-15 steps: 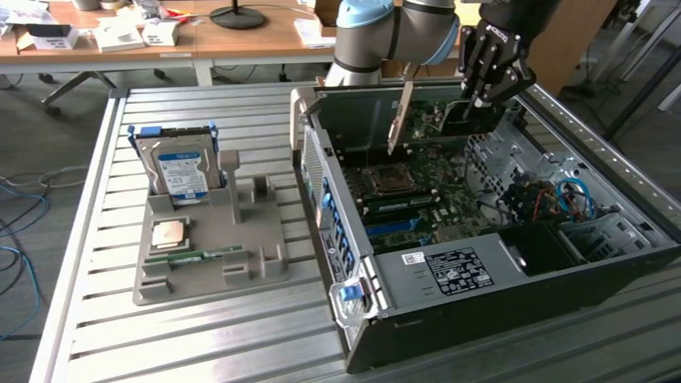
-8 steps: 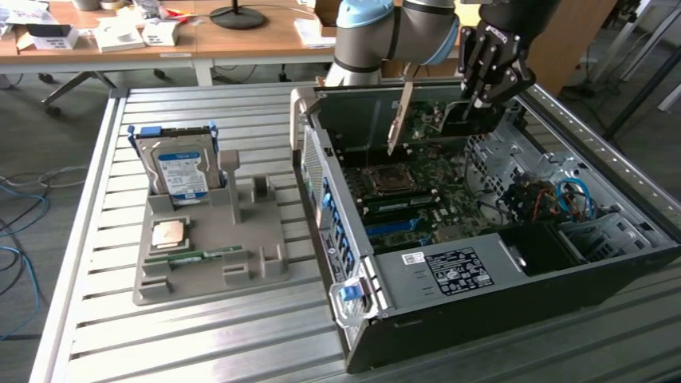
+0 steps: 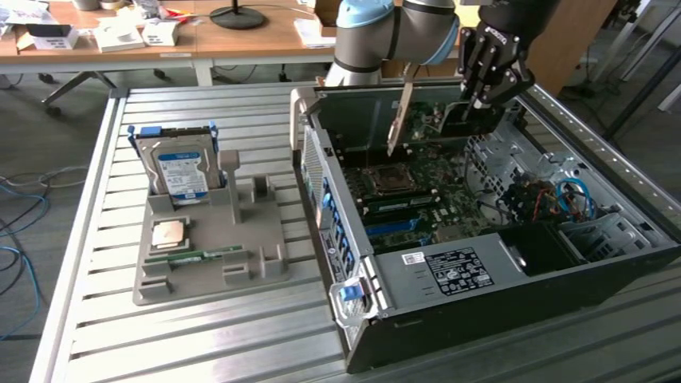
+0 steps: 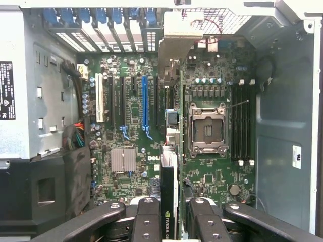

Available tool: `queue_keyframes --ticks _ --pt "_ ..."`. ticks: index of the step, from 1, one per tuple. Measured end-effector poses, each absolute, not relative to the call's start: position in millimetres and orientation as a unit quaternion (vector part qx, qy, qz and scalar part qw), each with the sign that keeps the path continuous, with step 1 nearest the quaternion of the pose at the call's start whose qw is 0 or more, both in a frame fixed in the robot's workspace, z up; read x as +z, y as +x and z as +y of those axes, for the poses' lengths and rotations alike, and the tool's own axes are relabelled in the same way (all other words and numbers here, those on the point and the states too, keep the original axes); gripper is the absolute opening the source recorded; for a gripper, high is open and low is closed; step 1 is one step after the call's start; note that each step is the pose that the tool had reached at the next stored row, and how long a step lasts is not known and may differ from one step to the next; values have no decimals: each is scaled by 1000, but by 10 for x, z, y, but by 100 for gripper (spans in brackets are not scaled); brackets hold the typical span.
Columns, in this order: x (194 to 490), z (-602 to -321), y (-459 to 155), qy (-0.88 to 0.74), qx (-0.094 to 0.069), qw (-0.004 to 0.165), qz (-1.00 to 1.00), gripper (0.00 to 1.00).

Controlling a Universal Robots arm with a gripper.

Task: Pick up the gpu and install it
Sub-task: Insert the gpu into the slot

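Observation:
My gripper [image 3: 481,102] is shut on the gpu [image 3: 460,121], a dark card held on edge above the back part of the open computer case [image 3: 352,319]. The card's long silver bracket [image 3: 403,112] hangs down toward the motherboard [image 3: 426,199]. In the wrist view the gpu [image 4: 169,171] runs edge-on between my fingers [image 4: 146,222], over the board between the blue slot [image 4: 145,101] and the processor socket [image 4: 207,128]. Whether its lower edge touches a slot I cannot tell.
A grey parts holder [image 3: 245,271] on the slatted metal table carries a hard drive [image 3: 181,171], a processor [image 3: 171,233] and a memory stick [image 3: 197,257]. Cables [image 3: 553,199] and a drive cage fill the case's right side. Desks stand behind.

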State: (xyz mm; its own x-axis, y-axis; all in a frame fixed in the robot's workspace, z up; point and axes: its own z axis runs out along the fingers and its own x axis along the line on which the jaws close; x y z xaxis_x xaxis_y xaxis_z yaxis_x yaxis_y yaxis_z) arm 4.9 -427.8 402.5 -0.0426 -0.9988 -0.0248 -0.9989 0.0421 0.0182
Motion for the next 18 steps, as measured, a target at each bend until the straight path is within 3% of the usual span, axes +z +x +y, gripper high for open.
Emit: queue_keyframes --ticks 18 --pt "3913 -4278 47 -692 15 3 722 27"
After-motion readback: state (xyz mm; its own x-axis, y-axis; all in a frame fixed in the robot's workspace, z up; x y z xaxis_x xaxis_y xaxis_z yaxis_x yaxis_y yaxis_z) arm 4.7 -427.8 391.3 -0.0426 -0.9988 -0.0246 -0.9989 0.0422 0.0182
